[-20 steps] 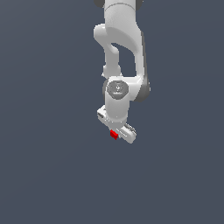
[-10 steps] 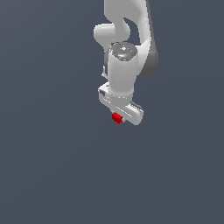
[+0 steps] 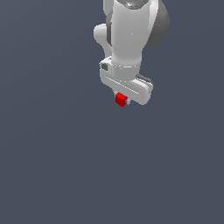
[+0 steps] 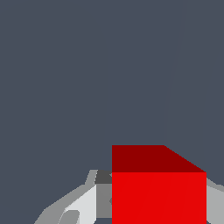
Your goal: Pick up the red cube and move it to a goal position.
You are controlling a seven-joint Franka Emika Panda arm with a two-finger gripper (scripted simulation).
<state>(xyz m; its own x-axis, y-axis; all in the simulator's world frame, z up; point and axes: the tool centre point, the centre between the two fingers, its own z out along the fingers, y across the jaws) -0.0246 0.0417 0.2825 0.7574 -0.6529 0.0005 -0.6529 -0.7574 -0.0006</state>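
The red cube (image 3: 120, 99) is a tiny bright red cube held under the white robot hand in the exterior view, against the plain grey-blue background. My gripper (image 3: 123, 101) is shut on it, with the fingers mostly hidden behind the cube and the hand body. In the wrist view the red cube (image 4: 158, 188) fills the space between the two grey-white fingers (image 4: 83, 205), which press on its sides. The cube shows no contact with any surface.
The white arm (image 3: 131, 35) comes down from above the hand. Everything else in both views is uniform dark grey-blue with no other objects.
The arm and gripper have risen in the exterior view, carrying the red cube up with them. The cube stays gripped.
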